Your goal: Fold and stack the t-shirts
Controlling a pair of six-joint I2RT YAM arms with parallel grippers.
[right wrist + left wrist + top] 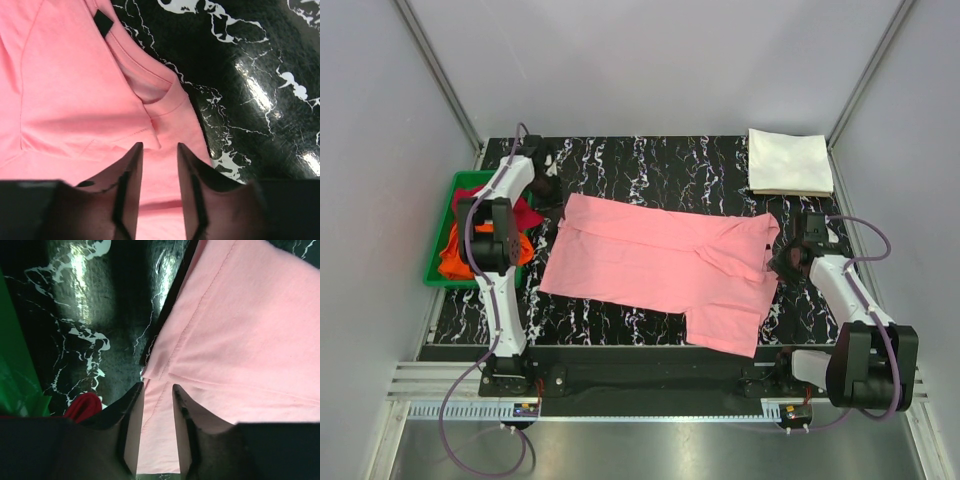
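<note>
- Both left fingers (pixel 120 412) released, above pink shirt (pixel 660 265) edge.
- Right fingers (pixel 127 175) released, near its collar.
- White shirt (pixel 790 162) folded on table (pixel 650 160), far right.

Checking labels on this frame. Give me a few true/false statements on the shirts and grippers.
1. The white t-shirt lies folded at the far right corner of the table. True.
2. The pink t-shirt sits in the green tray. False: it lies spread on the table; the tray holds the orange t-shirt and the red t-shirt.
3. The left gripper and right gripper both have their jaws apart over pink cloth. True.
4. The white t-shirt is stacked on the pink one. False: it lies beside it.
</note>
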